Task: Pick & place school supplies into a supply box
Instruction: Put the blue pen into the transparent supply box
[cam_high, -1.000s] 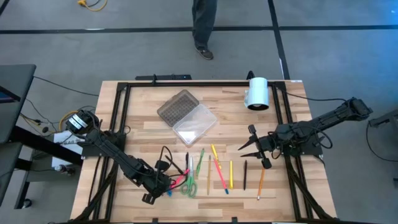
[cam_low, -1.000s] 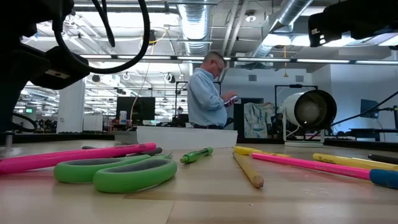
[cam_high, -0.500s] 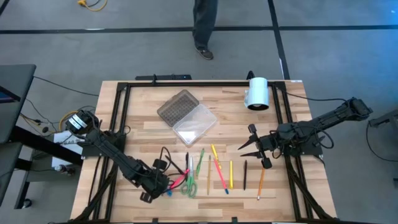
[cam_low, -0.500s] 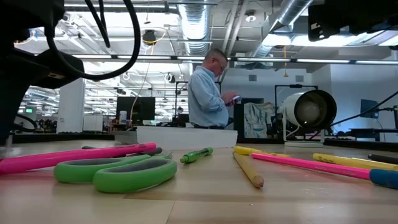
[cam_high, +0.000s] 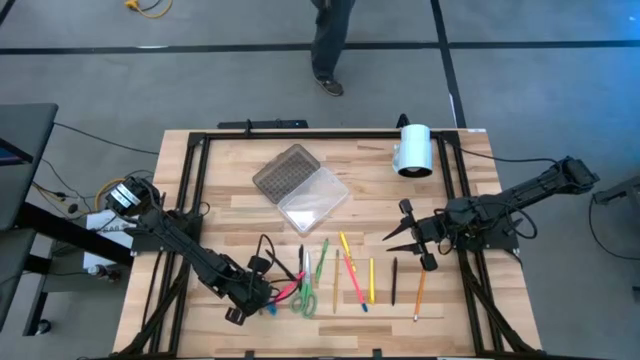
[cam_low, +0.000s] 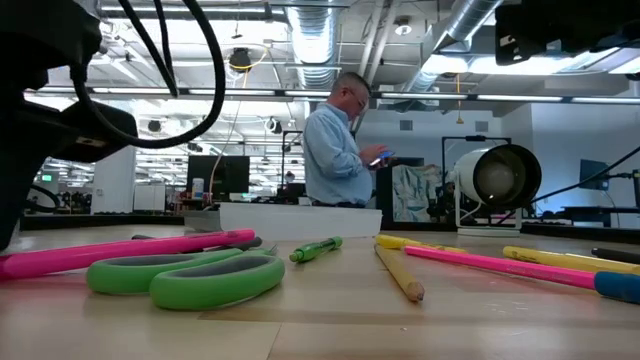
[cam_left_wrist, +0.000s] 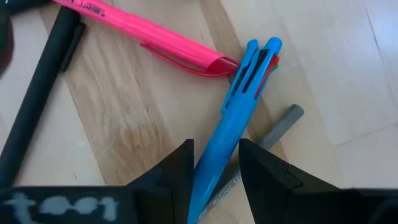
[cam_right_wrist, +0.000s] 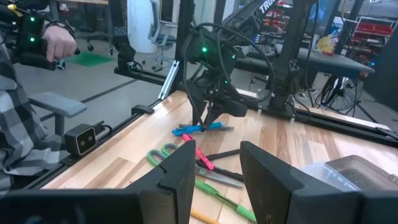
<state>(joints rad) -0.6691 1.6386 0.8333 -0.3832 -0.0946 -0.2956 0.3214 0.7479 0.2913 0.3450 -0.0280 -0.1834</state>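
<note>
The left gripper (cam_left_wrist: 214, 165) stands at the table's (cam_high: 230, 175) front left part, fingers astride the blue pen (cam_left_wrist: 239, 112) but not clenched. The right gripper (cam_right_wrist: 214, 162) waits released.

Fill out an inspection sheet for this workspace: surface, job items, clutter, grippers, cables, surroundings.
Surface: wooden table inside a black frame.
Job's things: supply box lies open, clear tray beside its grey lid; nothing seen inside. Pens and pencils lie loose in a row along the near side with the green scissors. A blue pen lies between the left fingers, beside a pink pen.
Clutter: white cylinder at the far right.
Grippers: left gripper low over the blue pen, jaws apart around it; right gripper open, raised, holding nothing.
Cables: black loop on the left arm.
Surroundings: a person stands beyond the table.
</note>
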